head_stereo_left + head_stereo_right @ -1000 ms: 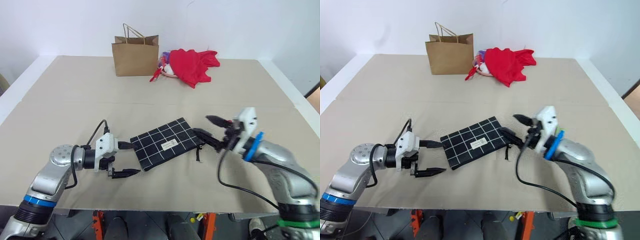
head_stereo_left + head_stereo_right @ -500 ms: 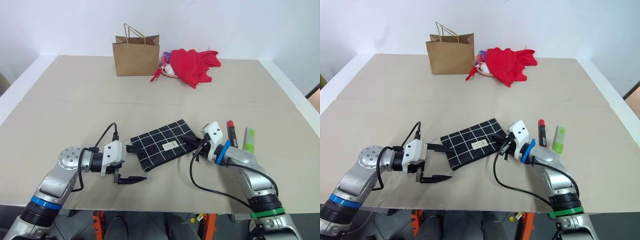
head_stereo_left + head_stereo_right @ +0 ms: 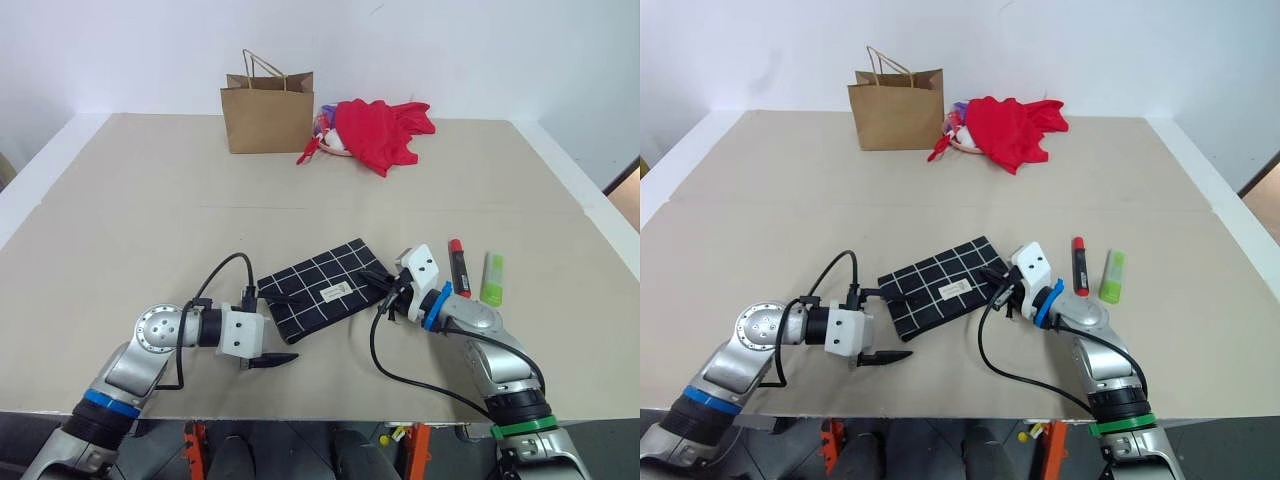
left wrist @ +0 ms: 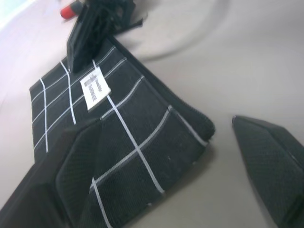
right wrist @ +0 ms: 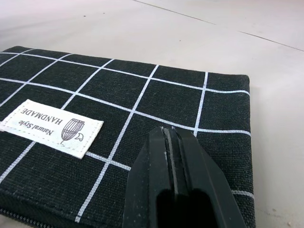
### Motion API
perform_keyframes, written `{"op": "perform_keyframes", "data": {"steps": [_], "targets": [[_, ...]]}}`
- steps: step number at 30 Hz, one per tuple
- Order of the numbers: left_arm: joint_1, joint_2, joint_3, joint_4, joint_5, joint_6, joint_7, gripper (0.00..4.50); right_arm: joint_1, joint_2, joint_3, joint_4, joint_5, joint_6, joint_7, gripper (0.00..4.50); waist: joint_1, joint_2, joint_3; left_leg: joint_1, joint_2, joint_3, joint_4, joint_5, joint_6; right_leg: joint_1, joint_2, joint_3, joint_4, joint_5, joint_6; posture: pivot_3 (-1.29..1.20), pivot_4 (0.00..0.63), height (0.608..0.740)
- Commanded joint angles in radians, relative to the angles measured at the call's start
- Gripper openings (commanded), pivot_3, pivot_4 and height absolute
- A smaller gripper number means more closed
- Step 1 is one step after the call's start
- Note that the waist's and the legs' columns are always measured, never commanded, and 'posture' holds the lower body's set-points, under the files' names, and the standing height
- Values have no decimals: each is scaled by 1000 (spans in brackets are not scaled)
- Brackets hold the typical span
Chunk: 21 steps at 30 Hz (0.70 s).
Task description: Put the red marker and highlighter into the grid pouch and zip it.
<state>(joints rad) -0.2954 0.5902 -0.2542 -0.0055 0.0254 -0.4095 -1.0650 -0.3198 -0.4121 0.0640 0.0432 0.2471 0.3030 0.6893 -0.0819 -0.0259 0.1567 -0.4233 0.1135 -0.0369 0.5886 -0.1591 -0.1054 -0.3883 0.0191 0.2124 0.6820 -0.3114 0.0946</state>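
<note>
The left pincer [image 3: 268,330] stood wide apart, straddling the near left corner of the grid pouch [image 3: 318,287], which lay flat on the surface [image 3: 150,200]. Soft and limp, it likely needed pinning there. The right pincer [image 3: 383,282] was pressed together at its right end. The red marker [image 3: 459,266] and highlighter [image 3: 492,278], light and rigid, lay just right.

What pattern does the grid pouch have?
Black fabric with thin white grid lines; the grid pouch shows this best in the right wrist view.
</note>
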Motion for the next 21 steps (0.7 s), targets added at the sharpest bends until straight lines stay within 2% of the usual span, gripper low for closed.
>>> {"op": "perform_keyframes", "data": {"steps": [1, 12, 13, 16, 17, 19, 21], "targets": [[-18, 3, -22, 47, 48, -65, 36, 4500, 11, 11, 13, -6, -5, 10, 2, 30, 0, 1, -1, 0, 0, 0, 0, 0, 0, 0, 0, 0, 0, 0, 0, 0, 150, 740], [-26, 12, -37, 69, 44, -92, 54, 4500, 12, 14, 10, -6, -9, 12, 5, 30, 0, 2, -1, 0, 0, 0, 0, 1, 1, 0, 0, 0, 0, 0, 1, 0, 150, 740], [-48, -5, -41, 97, 80, -109, 88, 4500, 14, 15, 8, -13, -8, 14, 1, 30, 0, 2, -1, 0, 0, 0, 0, 1, 1, 0, 0, 0, 0, 1, 1, 0, 150, 740], [-138, -82, -72, 185, 169, -110, 174, 3850, 2, 13, 0, -15, -10, 16, -5, 0, 3, 2, -1, 1, 0, 0, 1, 1, 1, 1, 0, 0, 0, 1, 1, 0, 150, 740], [-148, -90, -75, 194, 171, -106, 179, 3245, 1, 11, -1, -15, -11, 16, -5, 0, 4, 2, -1, 0, 0, 0, 1, 2, 2, 1, 0, 0, 0, 2, 2, 0, 150, 740], [-155, -94, -76, 205, 173, -109, 185, 2835, 3, 10, -2, -16, -12, 17, -4, 0, 4, 2, -1, 0, 0, 0, 2, 2, 2, 1, 0, 0, 0, 2, 2, 0, 150, 740], [-159, -96, -81, 218, 182, -119, 194, 2067, 4, 10, 0, -16, -12, 16, -4, 0, 1, 2, -2, 0, 0, 0, 3, 2, 2, 1, 0, 0, 0, 3, 2, 0, 150, 740]]}}
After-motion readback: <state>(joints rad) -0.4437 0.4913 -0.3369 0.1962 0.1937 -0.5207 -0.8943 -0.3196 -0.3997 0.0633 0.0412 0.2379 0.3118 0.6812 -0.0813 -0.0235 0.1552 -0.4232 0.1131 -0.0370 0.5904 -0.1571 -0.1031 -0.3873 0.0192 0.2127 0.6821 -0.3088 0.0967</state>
